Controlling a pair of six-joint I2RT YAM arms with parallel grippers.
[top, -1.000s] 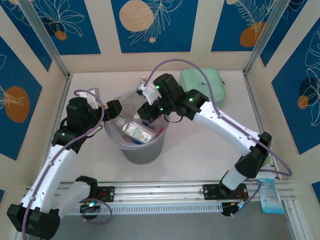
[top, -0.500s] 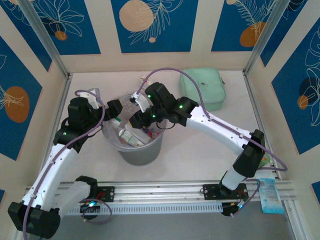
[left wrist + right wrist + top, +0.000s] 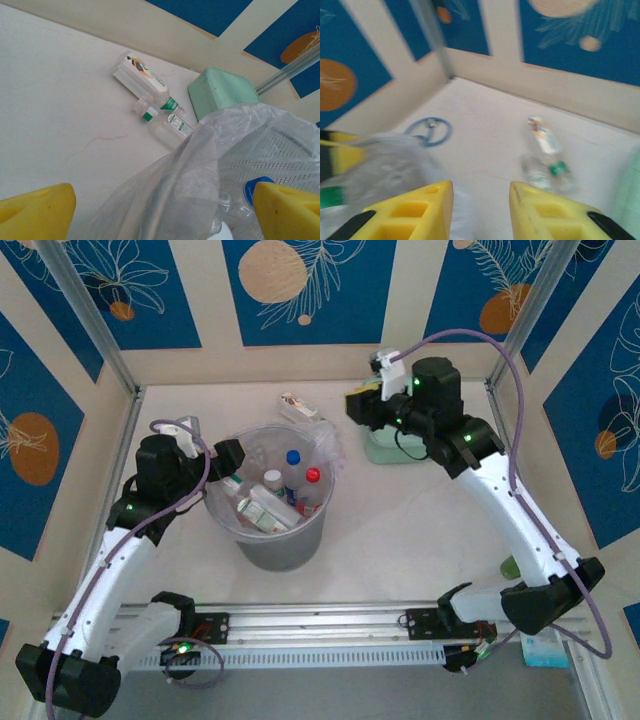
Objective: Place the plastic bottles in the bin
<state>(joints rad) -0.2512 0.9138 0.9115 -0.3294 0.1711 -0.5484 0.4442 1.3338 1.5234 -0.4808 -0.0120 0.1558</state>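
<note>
The bin [image 3: 285,545] is a grey bucket lined with a clear bag [image 3: 210,165], and it stands in the middle of the table. Several plastic bottles [image 3: 272,502] lie inside it, blue, red and white caps showing. More bottles [image 3: 297,407] lie on the table behind it; among them are a white-labelled one [image 3: 142,76] and a green-labelled one [image 3: 172,127], which look blurred [image 3: 546,150] from the right wrist. My left gripper [image 3: 228,455] stands wide open at the bin's left rim, the bag's edge between its fingers [image 3: 35,212]. My right gripper [image 3: 481,210] hovers open and empty at the back right [image 3: 357,405].
A mint-green pouch [image 3: 220,92] lies at the back right, partly under my right arm [image 3: 385,448]. A blue looped tube [image 3: 428,144] lies on the table left of the bin. Frame posts and patterned walls close in the table on three sides.
My right gripper has lifted away from over the bin and swung to the back right, its jaws coming apart. The left arm has stayed at the bin's rim.
</note>
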